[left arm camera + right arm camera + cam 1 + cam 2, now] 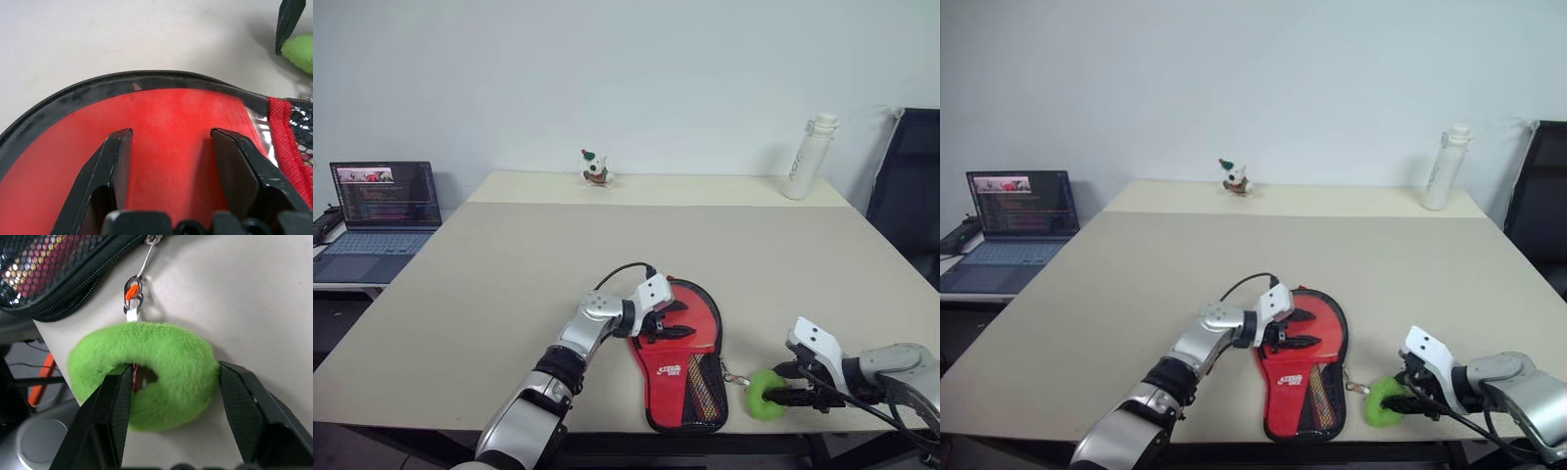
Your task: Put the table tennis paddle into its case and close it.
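An office: open laptop (385, 211) beside a long beige table (509, 284).

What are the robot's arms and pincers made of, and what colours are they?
Both arms have rounded silver shells with black joints. Each wrist carries a white angular block. The left gripper and the right gripper each have two flat, tapered black fingers. A thin black cable loops along each forearm.

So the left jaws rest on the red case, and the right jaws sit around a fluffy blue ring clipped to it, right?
Nearly. The ring is green, not blue, as the right wrist view shows. The rest holds: left gripper on the red case, right gripper around the ring.
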